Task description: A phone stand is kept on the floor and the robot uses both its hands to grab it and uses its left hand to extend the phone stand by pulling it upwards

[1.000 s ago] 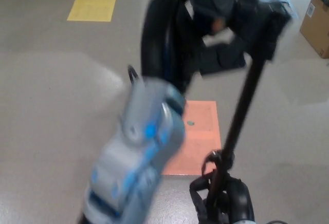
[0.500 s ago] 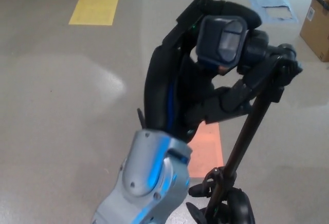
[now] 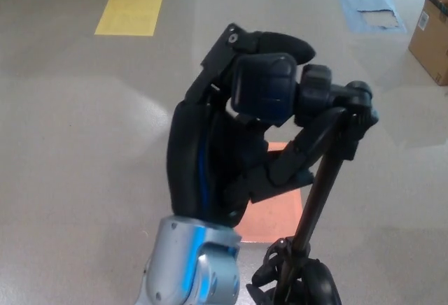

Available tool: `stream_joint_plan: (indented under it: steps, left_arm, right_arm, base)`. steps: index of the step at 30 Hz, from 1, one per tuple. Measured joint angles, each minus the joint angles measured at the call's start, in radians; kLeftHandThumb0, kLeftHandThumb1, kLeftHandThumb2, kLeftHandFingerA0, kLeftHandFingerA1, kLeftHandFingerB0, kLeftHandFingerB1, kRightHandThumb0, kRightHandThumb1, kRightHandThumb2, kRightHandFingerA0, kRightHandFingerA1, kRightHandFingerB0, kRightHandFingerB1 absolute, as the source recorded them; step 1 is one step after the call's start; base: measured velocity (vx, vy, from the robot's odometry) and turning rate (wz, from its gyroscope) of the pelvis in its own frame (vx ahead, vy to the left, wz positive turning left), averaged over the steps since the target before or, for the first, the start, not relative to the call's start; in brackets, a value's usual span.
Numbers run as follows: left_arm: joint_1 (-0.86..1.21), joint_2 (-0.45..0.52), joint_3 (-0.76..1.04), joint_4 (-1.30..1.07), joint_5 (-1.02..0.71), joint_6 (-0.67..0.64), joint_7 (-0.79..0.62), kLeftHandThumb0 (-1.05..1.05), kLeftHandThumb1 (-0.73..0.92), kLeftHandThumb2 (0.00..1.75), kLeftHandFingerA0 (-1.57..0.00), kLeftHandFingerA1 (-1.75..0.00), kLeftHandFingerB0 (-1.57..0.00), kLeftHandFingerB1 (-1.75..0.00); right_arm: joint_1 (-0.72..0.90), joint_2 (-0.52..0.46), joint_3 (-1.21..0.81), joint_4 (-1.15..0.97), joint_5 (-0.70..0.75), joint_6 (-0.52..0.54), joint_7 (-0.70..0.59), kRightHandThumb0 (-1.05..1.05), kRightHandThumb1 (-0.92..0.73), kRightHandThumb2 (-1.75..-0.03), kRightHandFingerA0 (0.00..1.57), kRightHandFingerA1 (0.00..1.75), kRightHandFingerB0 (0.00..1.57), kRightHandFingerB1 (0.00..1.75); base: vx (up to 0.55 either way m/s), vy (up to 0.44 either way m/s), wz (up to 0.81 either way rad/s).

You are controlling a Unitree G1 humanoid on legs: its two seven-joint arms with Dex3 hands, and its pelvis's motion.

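1. Left hand (image 3: 238, 130) fills the middle of the head view, raised high, and its black fingers (image 3: 262, 88) are closed around the top of the phone stand (image 3: 318, 193); the grey forearm comes up from 6 o'clock.
2. Phone stand is just at 3 o'clock of this hand: its head joint (image 3: 336, 102) touches the fingers, and the thin black pole goes down from there to about 5 o'clock, tilted a little.
3. Compared with half a second ago, the hand has turned at the wrist and now sits a little lower and more toward 9 o'clock in the picture. One second ago everything was blurred by motion; now it is sharp. I judge that the quick part of the pull upward is over or is pausing, with the pole looking long already.
4. Orange floor tile (image 3: 276, 214) shows behind the hand and the pole; a yellow tile (image 3: 129, 12) lies at 11 o'clock and a cardboard box (image 3: 430, 36) at 2 o'clock.
5. Hidden or unclear: at the bottom edge a dark mass (image 3: 308, 284) surrounds the foot of the pole. It is the right hand holding the base, but it is partly cut off. How far the pole can extend more is also not visible.
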Motion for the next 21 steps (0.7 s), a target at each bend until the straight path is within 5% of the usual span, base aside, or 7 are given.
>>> stream_joint_plan:
  steps: [7, 8, 10, 15, 16, 19, 21]
  left_arm:
    - [0.05, 0.008, 0.001, 0.01, -0.019, -0.082, -0.022, -0.24, 0.47, 0.79, -1.22, -1.5, -1.03, -1.4]
    - [0.056, 0.008, 0.002, 0.013, -0.022, -0.093, -0.026, -0.23, 0.47, 0.81, -1.21, -1.47, -1.05, -1.39]
    - [0.062, 0.008, 0.005, 0.023, -0.027, -0.116, -0.036, -0.23, 0.47, 0.81, -1.21, -1.47, -1.05, -1.39]
    - [0.075, 0.01, 0.007, 0.05, -0.038, -0.171, -0.065, -0.25, 0.42, 0.8, -1.22, -1.48, -1.02, -1.38]
    - [0.078, 0.011, 0.007, 0.055, -0.039, -0.181, -0.071, -0.17, 0.49, 0.7, -0.93, -1.75, -0.68, -1.75]
    - [0.086, 0.012, 0.006, 0.076, -0.039, -0.22, -0.091, -0.17, 0.49, 0.7, -0.93, -1.75, -0.68, -1.75]
    - [0.088, 0.013, 0.005, 0.088, -0.037, -0.242, -0.102, -0.21, 0.4, 0.81, -1.23, -1.45, -1.05, -1.36]
  right_arm:
    - [0.0, -0.002, 0.002, 0.001, -0.018, -0.001, 0.021, -0.41, -0.88, -1.26, 1.41, 1.41, 1.39, 1.41]
    - [0.0, -0.002, 0.002, 0.001, -0.022, -0.002, 0.025, -0.5, -0.92, -0.67, 1.28, 1.75, 1.17, 1.75]
    - [0.0, -0.002, 0.002, 0.001, -0.031, -0.002, 0.029, -0.4, -0.87, -1.25, 1.37, 1.4, 1.33, 1.39]
    - [-0.001, -0.002, 0.001, 0.001, -0.036, -0.002, 0.039, -0.42, -0.88, -1.25, 1.41, 1.42, 1.36, 1.41]
    - [-0.001, -0.002, 0.0, 0.001, -0.037, -0.002, 0.041, -0.41, -0.89, -1.26, 1.41, 1.42, 1.36, 1.41]
    - [-0.001, -0.003, -0.001, 0.001, -0.039, -0.002, 0.047, -0.41, -0.89, -1.26, 1.41, 1.42, 1.36, 1.41]
    - [-0.001, -0.003, -0.001, 0.001, -0.04, -0.002, 0.049, -0.5, -0.83, -0.86, 1.34, 1.74, 1.19, 1.75]
  base:
    - [0.0, 0.0, 0.0]
    - [0.0, 0.0, 0.0]
    - [0.0, 0.0, 0.0]
    - [0.0, 0.0, 0.0]
    - [0.0, 0.0, 0.0]
    - [0.0, 0.0, 0.0]
    - [0.0, 0.0, 0.0]
